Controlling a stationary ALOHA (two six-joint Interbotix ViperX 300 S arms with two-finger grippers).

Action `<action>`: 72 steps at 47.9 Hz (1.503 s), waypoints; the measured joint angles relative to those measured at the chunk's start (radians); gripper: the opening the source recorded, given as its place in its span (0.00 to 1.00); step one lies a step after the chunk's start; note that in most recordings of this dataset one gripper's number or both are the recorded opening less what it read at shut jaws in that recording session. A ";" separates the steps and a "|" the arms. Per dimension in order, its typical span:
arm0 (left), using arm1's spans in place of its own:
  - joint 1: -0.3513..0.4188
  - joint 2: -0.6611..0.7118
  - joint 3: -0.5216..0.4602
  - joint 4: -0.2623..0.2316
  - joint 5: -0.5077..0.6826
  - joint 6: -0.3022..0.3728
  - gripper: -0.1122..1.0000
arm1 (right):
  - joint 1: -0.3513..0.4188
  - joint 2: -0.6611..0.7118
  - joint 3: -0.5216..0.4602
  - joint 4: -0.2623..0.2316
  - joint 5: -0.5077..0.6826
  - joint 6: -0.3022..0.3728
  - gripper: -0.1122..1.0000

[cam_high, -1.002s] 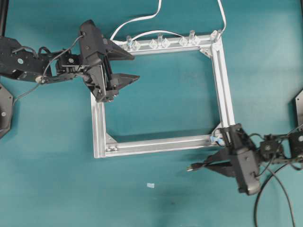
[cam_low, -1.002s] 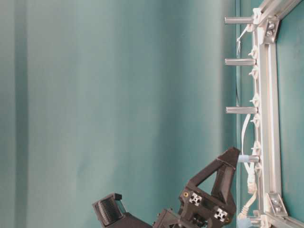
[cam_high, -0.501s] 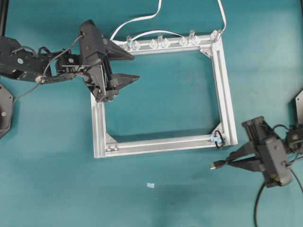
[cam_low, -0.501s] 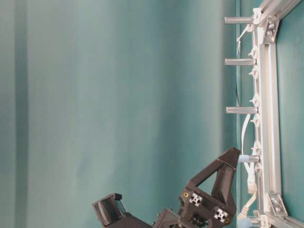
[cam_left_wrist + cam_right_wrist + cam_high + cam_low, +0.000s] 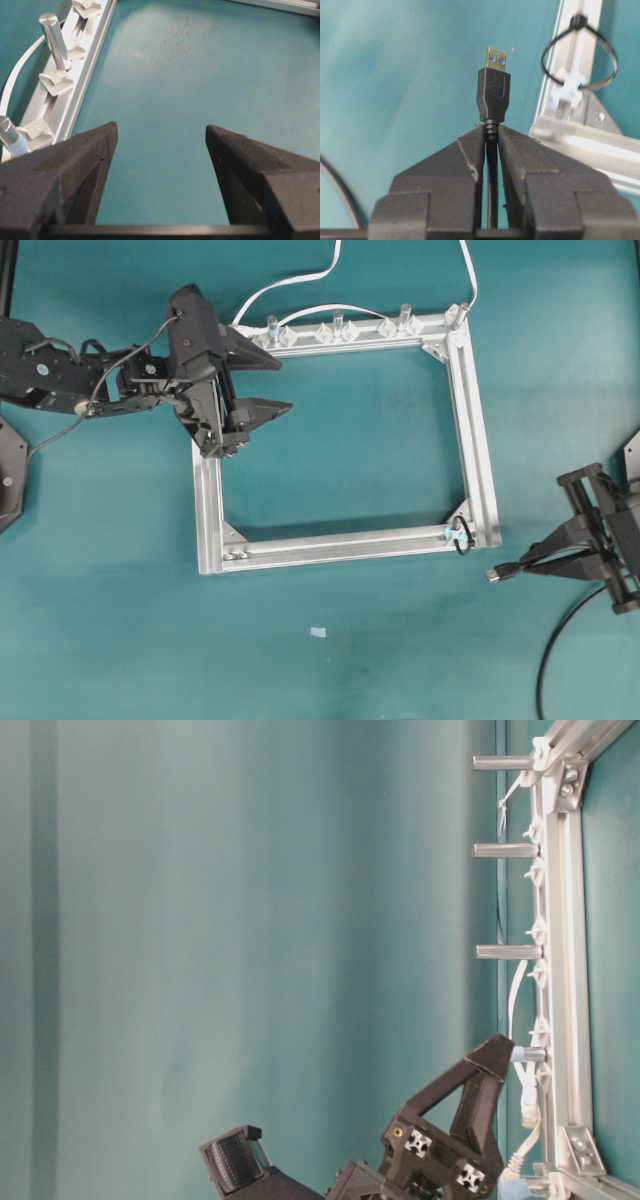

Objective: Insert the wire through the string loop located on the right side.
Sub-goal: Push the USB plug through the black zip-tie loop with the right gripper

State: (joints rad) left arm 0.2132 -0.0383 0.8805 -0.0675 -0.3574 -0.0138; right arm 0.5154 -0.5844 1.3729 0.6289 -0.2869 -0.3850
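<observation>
Gripping the wire (image 5: 493, 95) just behind its rectangular USB plug, the right gripper (image 5: 491, 137) has its jaws closed on the black cable, with the silvery plug tip projecting beyond the fingertips. In the overhead view the right gripper (image 5: 535, 562) sits at the right edge of the frame, low down, with the plug pointing left toward the aluminium frame (image 5: 475, 440) but apart from it. The string loop (image 5: 460, 535) hangs at the lower right corner of that frame, above and left of the plug. The left gripper (image 5: 272, 382) hovers over the upper left corner of the frame with its jaws open and nothing between them. A flat white cable (image 5: 290, 282) runs along the upper rail past upright metal pegs (image 5: 54, 33). The frame rests on the teal worktop (image 5: 350, 660).
</observation>
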 measured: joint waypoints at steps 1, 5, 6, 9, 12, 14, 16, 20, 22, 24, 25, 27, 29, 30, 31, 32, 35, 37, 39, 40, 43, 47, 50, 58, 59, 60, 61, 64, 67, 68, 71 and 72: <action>-0.002 0.000 0.002 0.000 0.000 0.000 0.75 | 0.000 -0.003 0.003 0.000 0.005 0.000 0.20; 0.000 -0.002 0.000 0.000 0.000 0.000 0.75 | 0.000 -0.014 0.011 0.000 0.018 -0.002 0.20; -0.002 -0.002 0.000 0.000 0.000 -0.002 0.75 | 0.000 -0.015 0.012 0.000 0.020 0.000 0.20; 0.000 -0.002 0.002 0.000 0.000 0.000 0.75 | 0.000 -0.017 0.015 0.000 0.021 0.000 0.20; -0.002 0.000 0.002 0.000 0.000 0.000 0.75 | 0.000 -0.017 0.018 0.000 0.021 -0.002 0.20; 0.000 -0.002 0.000 0.000 0.002 0.000 0.75 | 0.000 -0.015 0.018 0.000 0.021 -0.002 0.20; -0.002 -0.002 0.000 0.000 0.000 0.000 0.75 | 0.000 -0.017 0.018 0.000 0.021 -0.002 0.20; -0.002 -0.002 0.002 0.000 0.002 0.000 0.75 | 0.000 -0.017 0.020 0.000 0.021 0.000 0.20; -0.002 -0.002 0.002 0.000 0.002 0.000 0.75 | 0.000 -0.017 0.020 0.000 0.021 -0.002 0.20; -0.002 -0.002 0.000 0.000 0.000 0.000 0.75 | 0.000 -0.015 0.020 0.002 0.021 -0.002 0.20; -0.002 -0.002 0.000 0.000 0.002 0.000 0.75 | 0.000 -0.017 0.020 0.000 0.021 -0.002 0.20; 0.000 -0.002 0.000 0.000 0.000 0.000 0.75 | 0.000 -0.017 0.018 0.000 0.021 0.000 0.20; -0.002 -0.002 0.002 0.000 0.002 0.000 0.75 | 0.000 -0.015 0.020 0.000 0.021 0.000 0.20; -0.002 -0.002 0.002 0.000 0.000 0.000 0.75 | -0.002 -0.015 0.018 0.000 0.021 -0.002 0.20; 0.000 -0.002 0.000 0.000 0.000 0.000 0.75 | 0.000 -0.017 0.020 0.000 0.021 0.000 0.20; 0.000 0.000 0.000 0.000 0.002 0.000 0.75 | -0.002 -0.017 0.018 0.000 0.021 -0.002 0.20; 0.000 -0.002 0.000 0.000 0.002 0.000 0.75 | -0.006 -0.017 0.020 0.000 0.021 -0.002 0.20; -0.002 0.000 0.000 0.000 0.002 0.000 0.75 | -0.012 -0.017 0.020 0.000 0.020 0.000 0.20; -0.002 0.000 0.000 0.000 0.002 0.000 0.75 | -0.020 -0.017 0.020 0.000 0.020 -0.002 0.20; -0.002 -0.002 0.002 0.000 0.002 0.000 0.75 | -0.023 -0.017 0.020 0.000 0.020 -0.002 0.20; -0.002 0.000 -0.002 0.000 0.000 0.000 0.75 | -0.032 -0.017 0.021 0.000 0.015 -0.002 0.20; -0.002 -0.002 -0.002 0.000 0.000 0.000 0.75 | -0.052 -0.017 0.029 -0.006 0.011 -0.006 0.20; -0.002 -0.002 -0.002 0.000 0.000 0.000 0.75 | -0.067 -0.017 0.034 -0.017 0.005 -0.009 0.20; 0.000 -0.002 -0.003 0.000 0.002 -0.002 0.75 | -0.124 -0.017 0.037 -0.055 -0.002 -0.028 0.20; -0.002 -0.002 -0.003 0.000 0.002 -0.002 0.75 | -0.130 -0.017 0.037 -0.058 -0.002 -0.029 0.20; -0.002 -0.002 -0.003 0.000 0.002 0.000 0.75 | -0.138 -0.017 0.038 -0.061 -0.002 -0.029 0.20; -0.002 -0.002 -0.003 0.000 0.002 -0.002 0.75 | -0.147 -0.017 0.037 -0.066 -0.002 -0.031 0.20; -0.005 -0.002 -0.003 0.000 0.000 0.000 0.75 | -0.166 -0.017 0.037 -0.074 -0.003 -0.031 0.20; -0.006 -0.002 -0.003 0.000 0.000 -0.002 0.75 | -0.179 -0.017 0.038 -0.080 -0.002 -0.032 0.20; -0.006 -0.002 -0.003 0.000 0.002 0.000 0.75 | -0.183 -0.017 0.037 -0.081 -0.002 -0.031 0.20; -0.009 -0.002 -0.003 0.000 0.000 0.000 0.75 | -0.190 -0.017 0.038 -0.087 -0.002 -0.032 0.20; -0.009 -0.002 -0.003 0.000 0.000 0.000 0.75 | -0.190 -0.017 0.037 -0.089 -0.002 -0.032 0.20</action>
State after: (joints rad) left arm 0.2040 -0.0399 0.8774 -0.0675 -0.3574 -0.0138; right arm 0.3252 -0.6013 1.4097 0.5400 -0.2884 -0.4172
